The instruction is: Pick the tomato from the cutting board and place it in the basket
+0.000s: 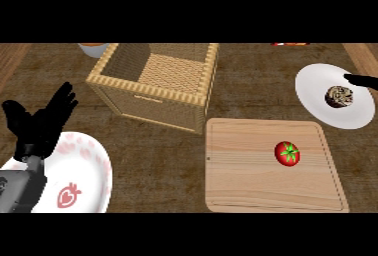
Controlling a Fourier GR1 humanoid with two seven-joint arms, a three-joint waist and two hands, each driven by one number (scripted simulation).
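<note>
From the head view, the tomato (287, 153) sits right of centre on the cutting board (244, 190), bare wood all round. The basket (156, 80) stands just beyond the board's far-left corner. The left hand (40, 122) rests, fingers spread, over a plate's (92, 175) far edge. Right hand (362, 80): only a dark tip shows at the right edge; cannot tell.

The left robot hand (40, 122) shows at about 9 o'clock in the head view, raised at the end of a grey forearm that enters from about 7 o'clock. Its black fingers are straight and spread, pointing up toward 1 o'clock, the thumb set apart on the left side; it holds nothing. Of the right robot hand (362, 80) only a dark fingertip shows, at about 2 o'clock on the right edge, pointing toward 9 o'clock.
</note>
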